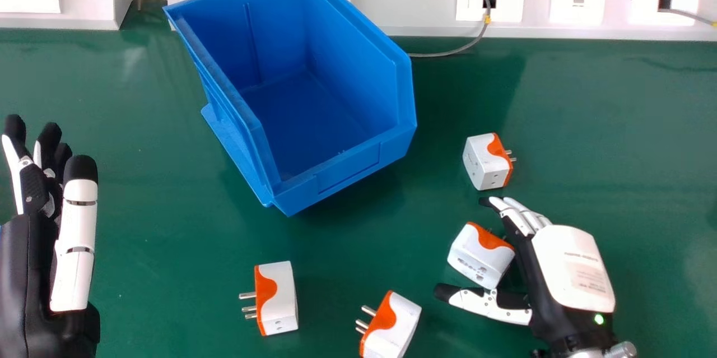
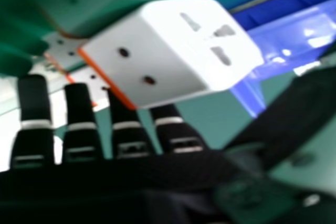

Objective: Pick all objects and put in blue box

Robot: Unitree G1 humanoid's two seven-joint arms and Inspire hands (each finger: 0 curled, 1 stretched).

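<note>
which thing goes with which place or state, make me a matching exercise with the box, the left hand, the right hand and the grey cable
1. box
2. left hand
3. right hand
4. grey cable

A. at the left side of the head view
B. runs into a white wall plate
C. blue and open at the top
D. has a white-and-orange adapter between its thumb and fingers

Right pairs: 1-C, 2-A, 3-D, 4-B

Head view: bright lighting recorded; soft shadows are cast by blue box [image 1: 348, 170] onto green tabletop [image 1: 168, 246], where faint sheen is noted. Right hand view: white glints are reflected off blue box
</note>
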